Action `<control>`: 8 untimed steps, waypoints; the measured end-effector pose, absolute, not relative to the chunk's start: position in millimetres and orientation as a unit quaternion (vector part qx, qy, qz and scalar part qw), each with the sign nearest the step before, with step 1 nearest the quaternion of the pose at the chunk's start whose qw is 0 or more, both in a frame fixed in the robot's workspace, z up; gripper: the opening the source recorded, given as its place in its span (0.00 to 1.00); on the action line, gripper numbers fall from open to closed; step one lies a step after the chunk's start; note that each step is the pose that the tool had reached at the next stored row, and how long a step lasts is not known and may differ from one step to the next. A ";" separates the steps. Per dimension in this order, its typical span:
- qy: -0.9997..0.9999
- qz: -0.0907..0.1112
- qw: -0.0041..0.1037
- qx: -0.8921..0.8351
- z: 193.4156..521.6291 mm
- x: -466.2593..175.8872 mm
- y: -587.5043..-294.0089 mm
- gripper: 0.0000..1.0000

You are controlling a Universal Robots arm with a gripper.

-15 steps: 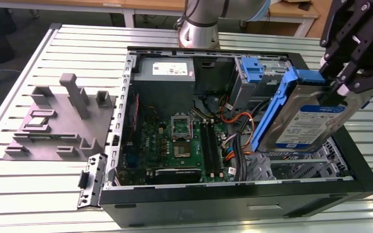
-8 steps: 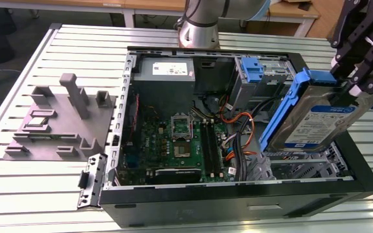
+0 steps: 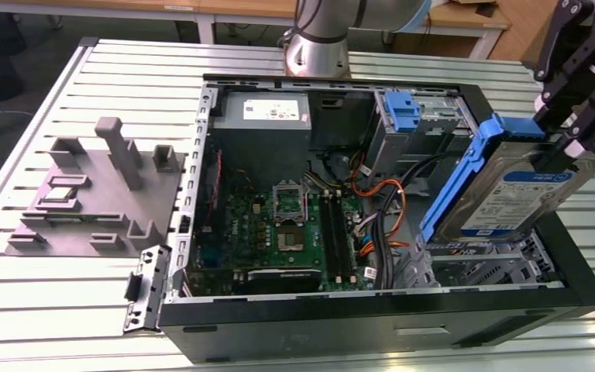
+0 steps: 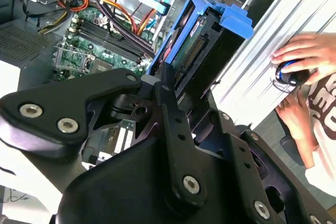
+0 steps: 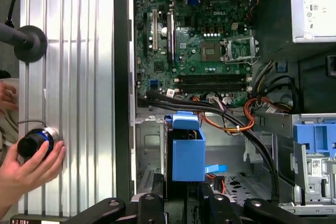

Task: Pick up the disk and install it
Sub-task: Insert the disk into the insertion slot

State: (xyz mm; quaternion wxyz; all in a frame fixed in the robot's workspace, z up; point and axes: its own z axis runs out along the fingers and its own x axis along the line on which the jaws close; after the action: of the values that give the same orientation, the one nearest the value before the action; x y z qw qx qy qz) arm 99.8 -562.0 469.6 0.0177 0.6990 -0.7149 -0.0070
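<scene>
The disk (image 3: 510,200) is a silver drive with a blue-and-white label and blue rails. It hangs tilted on edge above the drive bay at the exterior view's right end of the open computer case (image 3: 380,310). My gripper (image 3: 566,151) is shut on its upper end, black fingers on either side. The second wrist view shows the disk (image 4: 202,35) beyond the finger linkages of the gripper (image 4: 170,85), with its connector edge and blue rail facing the camera. In the first wrist view the disk (image 5: 188,153) appears end-on over the bay floor, held by the gripper (image 5: 181,199).
Inside the case lie the motherboard (image 3: 282,225), a grey power-supply box (image 3: 264,112), orange and black cables (image 3: 380,201) and a bare blue bracket (image 3: 403,111) in the upper cage. A grey fixture (image 3: 96,194) stands at the exterior view's left. A person's hand (image 5: 29,169) rests beside the case.
</scene>
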 end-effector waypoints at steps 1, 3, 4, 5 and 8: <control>-0.713 -0.007 0.018 0.701 468.6 101.5 -562.0 0.35; -0.710 -0.007 0.018 0.704 466.6 104.9 -562.0 0.35; -0.708 -0.007 0.018 0.706 465.9 106.2 -562.0 0.35; -0.708 -0.007 0.018 0.706 465.6 106.8 -562.0 0.35; -0.707 -0.007 0.018 0.707 464.3 107.0 -562.0 0.35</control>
State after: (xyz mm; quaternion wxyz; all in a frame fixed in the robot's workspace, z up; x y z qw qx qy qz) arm 107.0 -562.0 464.3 0.0179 0.7068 -0.7072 -0.0067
